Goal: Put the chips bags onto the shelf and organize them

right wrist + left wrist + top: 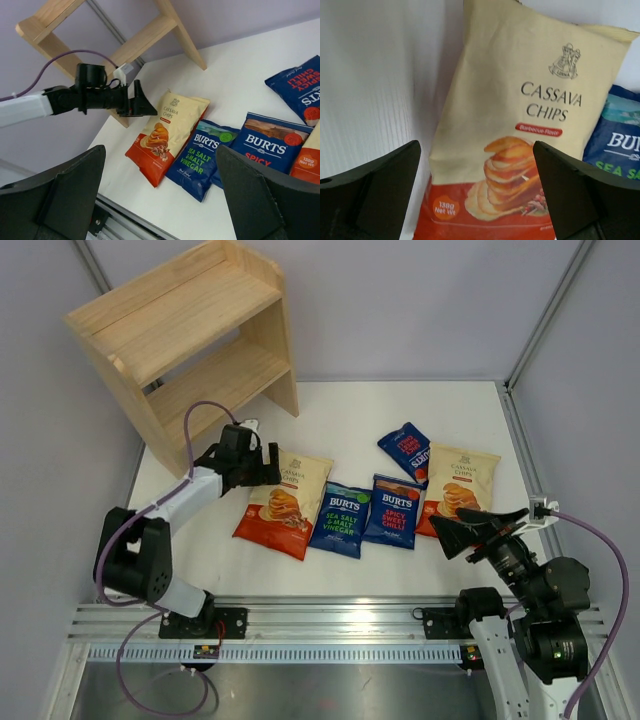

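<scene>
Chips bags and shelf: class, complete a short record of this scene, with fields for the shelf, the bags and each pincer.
Shelf: wooden, two tiers, back left on table, no bag visible on it
Left Cassava bag: flat, row's left end
Right Cassava bag: flat, row's right end
Burts bags: three, flat, between them
Left pincer: open, at Left Cassava bag's top
Right pincer: open, holding nothing

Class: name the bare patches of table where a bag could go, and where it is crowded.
Bare: the table behind the bag row, between shelf and tilted Burts bag; also the strip between that row and the near rail. Crowded: the row itself, bags touching or overlapping.
</scene>
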`<action>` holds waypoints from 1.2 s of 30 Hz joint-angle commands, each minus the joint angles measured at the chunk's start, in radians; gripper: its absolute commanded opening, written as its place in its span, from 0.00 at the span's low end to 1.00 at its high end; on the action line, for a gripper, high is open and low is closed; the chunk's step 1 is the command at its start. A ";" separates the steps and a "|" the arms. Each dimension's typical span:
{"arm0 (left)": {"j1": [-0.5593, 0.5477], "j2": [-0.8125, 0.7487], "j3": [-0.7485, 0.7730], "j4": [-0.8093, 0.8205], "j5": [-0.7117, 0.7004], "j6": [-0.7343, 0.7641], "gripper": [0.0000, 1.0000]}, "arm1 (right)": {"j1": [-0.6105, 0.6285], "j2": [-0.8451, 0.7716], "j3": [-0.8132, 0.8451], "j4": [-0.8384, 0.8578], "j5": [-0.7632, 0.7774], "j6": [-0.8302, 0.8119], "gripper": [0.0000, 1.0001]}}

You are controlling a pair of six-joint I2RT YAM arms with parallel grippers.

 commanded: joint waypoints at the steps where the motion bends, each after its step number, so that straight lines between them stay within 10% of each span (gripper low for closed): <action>1: 0.027 0.124 0.093 0.055 0.039 0.084 0.99 | -0.002 0.026 -0.007 0.087 -0.110 -0.017 0.99; 14: 0.087 0.336 0.170 0.082 0.292 0.052 0.95 | -0.002 0.125 -0.012 0.187 -0.429 -0.051 1.00; 29: 0.112 0.274 0.064 0.205 0.334 -0.110 0.01 | -0.002 0.150 -0.047 0.238 -0.446 -0.020 0.99; 36: 0.110 0.068 -0.037 0.268 0.254 -0.251 0.00 | -0.002 0.223 -0.150 0.354 -0.440 0.107 0.97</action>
